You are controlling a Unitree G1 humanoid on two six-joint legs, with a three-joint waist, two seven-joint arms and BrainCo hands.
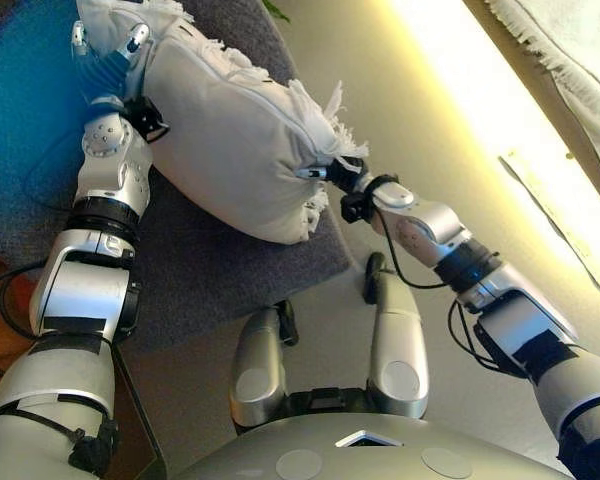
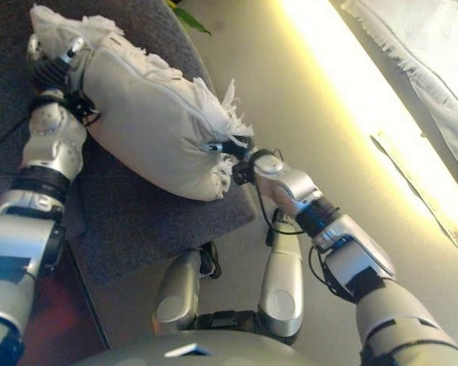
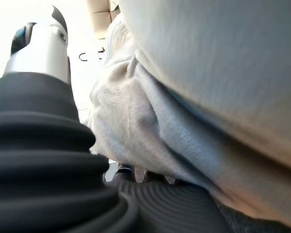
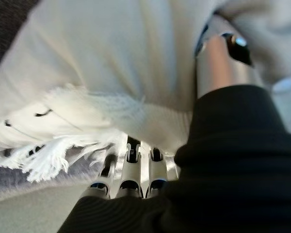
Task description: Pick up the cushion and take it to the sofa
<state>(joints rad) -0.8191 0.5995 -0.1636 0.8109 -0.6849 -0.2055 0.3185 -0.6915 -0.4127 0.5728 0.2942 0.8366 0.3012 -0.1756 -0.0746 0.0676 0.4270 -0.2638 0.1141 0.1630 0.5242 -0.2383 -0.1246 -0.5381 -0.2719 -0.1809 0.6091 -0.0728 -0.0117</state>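
Right now the cushion (image 1: 230, 150), off-white with a ragged fringe along its edges, lies on the grey armchair's seat (image 1: 230, 270), and everything else sits around it. One hand is at each end of it. The left hand (image 1: 105, 65) is at the cushion's far end: its thumb stands up against the fabric, while its fingers (image 3: 126, 171) go in beneath the cushion, so only their bases show and I cannot tell whether they are curled or straight. The right hand (image 2: 233, 149) meets the cushion's near end, at the fringed corner. Its thumb (image 4: 218, 58) lies pressed against the cloth on one face, and its fingers (image 4: 131, 170) run side by side under the fringe on the other face; their tips are buried in the fabric, so whether they pinch it I cannot tell. Beyond the cushion's right side, past the seat's edge, is pale floor (image 1: 440, 130), and farther off a white fringed cloth (image 1: 570, 60).
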